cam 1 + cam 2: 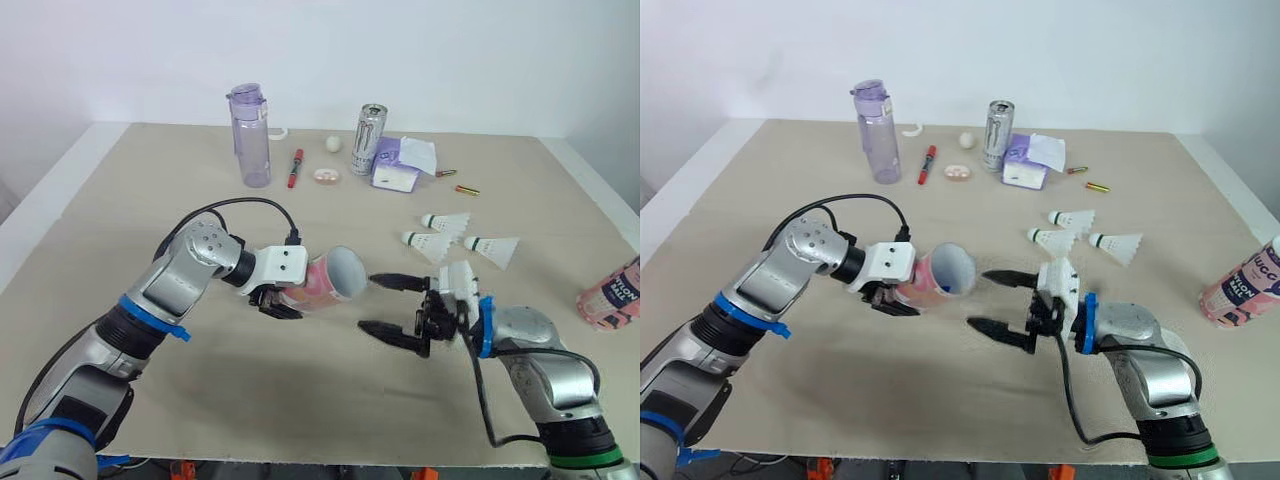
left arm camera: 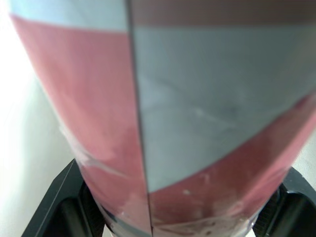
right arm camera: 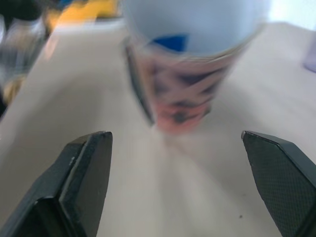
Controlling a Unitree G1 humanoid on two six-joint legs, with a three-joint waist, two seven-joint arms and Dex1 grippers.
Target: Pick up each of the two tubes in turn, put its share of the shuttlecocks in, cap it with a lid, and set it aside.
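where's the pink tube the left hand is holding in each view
Left eye view: the tube is near the centre, lying sideways in the left hand.
Right eye view: the tube is just left of centre, in the same pose.
Left wrist view: the tube is close up, clamped by that hand.
Right wrist view: the tube is straight ahead of the right hand.
Landmark: the open right hand facing the tube's mouth.
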